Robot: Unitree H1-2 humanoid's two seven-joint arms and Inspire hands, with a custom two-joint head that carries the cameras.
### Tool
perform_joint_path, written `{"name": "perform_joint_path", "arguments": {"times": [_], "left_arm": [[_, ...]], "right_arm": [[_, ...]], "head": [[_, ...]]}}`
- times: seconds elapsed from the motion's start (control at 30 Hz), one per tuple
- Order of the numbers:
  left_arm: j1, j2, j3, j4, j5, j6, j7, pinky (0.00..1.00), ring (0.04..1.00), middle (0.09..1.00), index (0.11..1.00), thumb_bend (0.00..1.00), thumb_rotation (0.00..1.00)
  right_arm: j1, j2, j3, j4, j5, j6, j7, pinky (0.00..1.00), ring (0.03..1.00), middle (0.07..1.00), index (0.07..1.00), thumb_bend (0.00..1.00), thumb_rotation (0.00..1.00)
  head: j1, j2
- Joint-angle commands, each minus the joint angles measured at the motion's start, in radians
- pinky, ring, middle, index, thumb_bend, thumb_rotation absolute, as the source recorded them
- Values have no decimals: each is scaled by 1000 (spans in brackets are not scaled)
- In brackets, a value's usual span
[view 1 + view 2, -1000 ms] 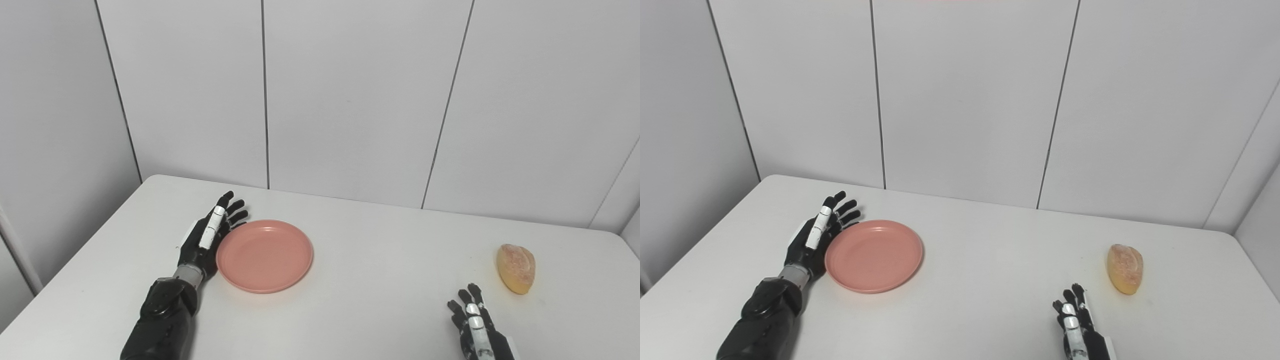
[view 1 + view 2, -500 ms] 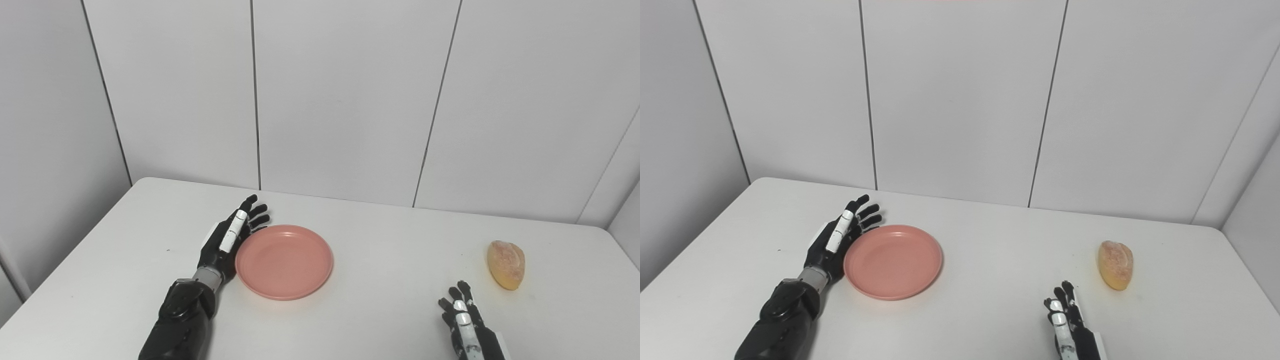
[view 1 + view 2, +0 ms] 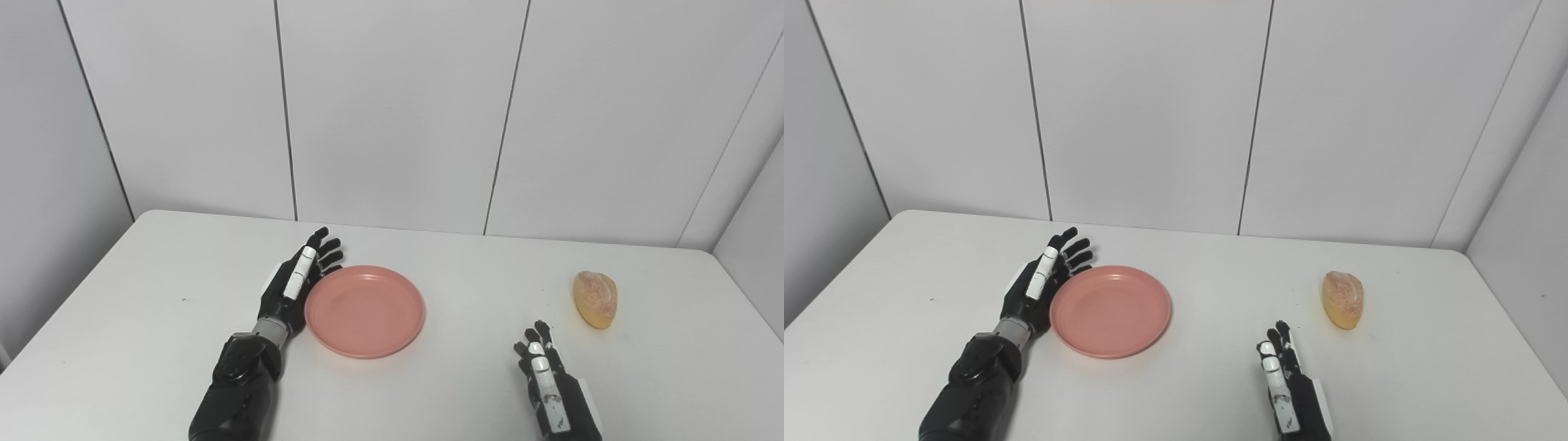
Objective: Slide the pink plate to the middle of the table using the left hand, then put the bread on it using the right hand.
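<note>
The left hand [image 3: 291, 291], fingers straight and apart, presses the pink plate [image 3: 365, 310] rim, left of mid-surface, while the bread [image 3: 595, 299] lies untouched beyond the empty, spread right hand [image 3: 547, 383]

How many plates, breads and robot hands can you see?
Pink plate: 1
Bread: 1
Robot hands: 2, the left robot hand against the plate's rim, the right robot hand apart from the bread
Total: 4

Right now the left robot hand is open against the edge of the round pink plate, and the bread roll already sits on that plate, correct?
Not quite. The golden bread roll lies on the white table, well right of the round pink plate, as the left eye view shows. The left robot hand is indeed open against the plate's edge.
</note>
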Motion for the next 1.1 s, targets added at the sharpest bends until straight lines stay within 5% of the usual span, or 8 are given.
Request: {"name": "perform_joint_path", "arguments": {"times": [0.0, 0.27, 0.67, 1.07], "left_arm": [[28, -33, -5, 17, -2, 7, -6, 855, 879, 890, 921, 851, 762], [36, -60, -24, 17, 12, 8, -14, 870, 881, 881, 914, 864, 756], [42, -57, -31, 1, 4, 31, -39, 883, 892, 886, 915, 829, 763], [40, -56, -35, 7, 6, 27, -61, 900, 898, 894, 921, 820, 770]], "right_arm": [[-16, 26, 26, -12, 5, 54, 19, 987, 945, 981, 1000, 649, 813], [-24, 34, 35, -12, -5, 53, 12, 981, 942, 984, 1000, 642, 809], [-44, 69, 67, 51, -80, 41, -29, 972, 939, 987, 1000, 625, 842], [-56, 92, 70, 108, -118, 1, -44, 979, 943, 997, 1000, 620, 870]], "head": [[-1, 3], [-46, 22], [-223, 1], [-259, -14]]}}
